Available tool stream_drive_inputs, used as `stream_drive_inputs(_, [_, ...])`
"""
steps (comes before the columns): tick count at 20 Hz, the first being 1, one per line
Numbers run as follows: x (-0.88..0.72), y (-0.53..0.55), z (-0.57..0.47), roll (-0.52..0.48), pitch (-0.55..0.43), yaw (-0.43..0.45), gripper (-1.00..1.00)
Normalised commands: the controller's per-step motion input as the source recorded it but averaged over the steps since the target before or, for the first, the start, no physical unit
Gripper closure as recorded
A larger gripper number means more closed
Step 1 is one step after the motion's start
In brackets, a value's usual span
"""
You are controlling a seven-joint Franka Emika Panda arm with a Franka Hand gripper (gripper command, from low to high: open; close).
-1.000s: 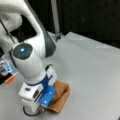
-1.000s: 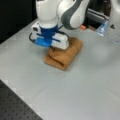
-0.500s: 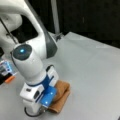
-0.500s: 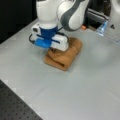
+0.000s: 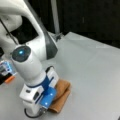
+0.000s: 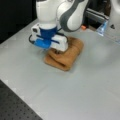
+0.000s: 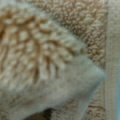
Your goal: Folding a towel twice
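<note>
The orange-brown towel (image 5: 63,92) (image 6: 71,53) lies folded into a small thick bundle on the grey table in both front views. My gripper (image 5: 44,110) (image 6: 58,51) is pressed down onto the bundle's edge, at a front view's left, and the white and blue hand hides its fingertips. Terry loops of the towel (image 7: 37,50) fill the wrist view at very close range, with a raised folded corner lying over a lower layer. A paler woven stripe (image 7: 112,62) runs down that view's right side.
An orange object (image 5: 10,79) and a blue-lit device (image 5: 5,68) sit at a front view's left edge. A clear blue-tinted item (image 6: 102,28) and equipment stand at the top right of a front view. A black perforated board (image 6: 15,106) borders the table at the bottom left.
</note>
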Motion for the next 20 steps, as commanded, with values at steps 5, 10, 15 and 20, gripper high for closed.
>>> stream_drive_inputs(5, [-0.10, -0.19, 0.23, 0.002, 0.053, 0.011, -1.00])
stream_drive_inputs(10, [-0.16, -0.10, 0.31, -0.080, 0.214, 0.058, -1.00])
stream_drive_inputs(15, [-0.09, 0.04, 0.35, -0.109, 0.301, 0.065, -1.00])
stream_drive_inputs(20, [-0.02, 0.10, 0.33, -0.071, 0.250, -0.022, -1.00])
